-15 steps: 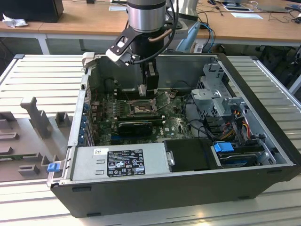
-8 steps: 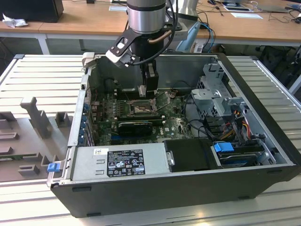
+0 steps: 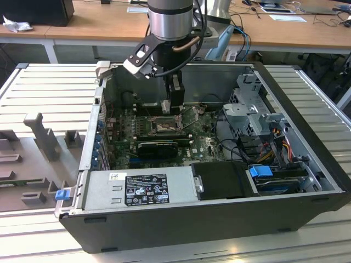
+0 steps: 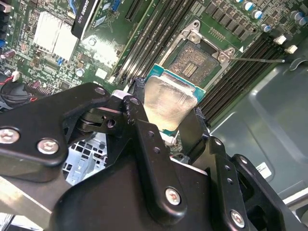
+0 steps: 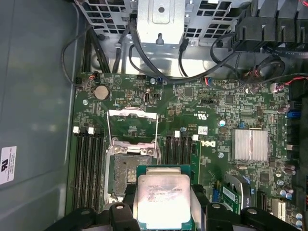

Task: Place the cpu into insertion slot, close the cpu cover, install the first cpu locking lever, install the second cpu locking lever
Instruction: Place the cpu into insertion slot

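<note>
Silvery-grey metal shows between the black fingers (image 4: 140, 115) of my gripper (image 4: 168, 103): the cpu (image 4: 169, 98) is clamped by two opposite edges, its flat top facing both wrist cameras. The fingers are closed on the chip and hold it clear of the board, not seated.

In the first wrist view the cpu (image 5: 162, 198) overlaps one edge of the insertion slot (image 5: 126, 174), whose brownish contact field lies bare. The cpu cover (image 5: 132, 112) is swung open on the side of the slot away from the chip. Dark memory slots (image 5: 89, 159) run along both sides of the socket.

From the exterior view I see the arm (image 3: 171, 22) reaching down into the open computer case (image 3: 219, 219). There the gripper (image 3: 171, 107) hangs just above the insertion slot (image 3: 164, 127), on the far part of the motherboard (image 3: 203, 145) toward the exterior view's left. How far the chip is from the contacts I cannot tell.
</note>
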Controlling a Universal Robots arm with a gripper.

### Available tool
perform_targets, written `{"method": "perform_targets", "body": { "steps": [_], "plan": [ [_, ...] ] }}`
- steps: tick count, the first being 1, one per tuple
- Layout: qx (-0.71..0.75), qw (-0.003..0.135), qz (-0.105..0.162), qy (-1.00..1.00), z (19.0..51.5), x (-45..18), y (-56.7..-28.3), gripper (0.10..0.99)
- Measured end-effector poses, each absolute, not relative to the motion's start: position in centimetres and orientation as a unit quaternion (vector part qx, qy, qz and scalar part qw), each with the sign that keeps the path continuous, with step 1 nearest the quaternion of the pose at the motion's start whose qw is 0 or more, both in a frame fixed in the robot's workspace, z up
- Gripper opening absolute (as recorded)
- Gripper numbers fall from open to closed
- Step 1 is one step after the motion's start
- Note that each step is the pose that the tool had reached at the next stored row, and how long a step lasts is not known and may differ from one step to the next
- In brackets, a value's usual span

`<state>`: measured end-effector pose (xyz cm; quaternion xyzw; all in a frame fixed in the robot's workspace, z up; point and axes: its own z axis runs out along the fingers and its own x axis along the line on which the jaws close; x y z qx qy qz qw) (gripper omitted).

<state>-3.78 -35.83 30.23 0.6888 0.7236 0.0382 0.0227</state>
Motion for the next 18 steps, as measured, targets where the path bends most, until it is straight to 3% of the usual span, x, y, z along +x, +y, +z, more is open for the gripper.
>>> {"method": "perform_targets", "body": {
  "steps": [18],
  "plan": [
    [0.706,0.023,0.038,0.706,24.9,-4.3,-33.9,0.525]
  ]
}}
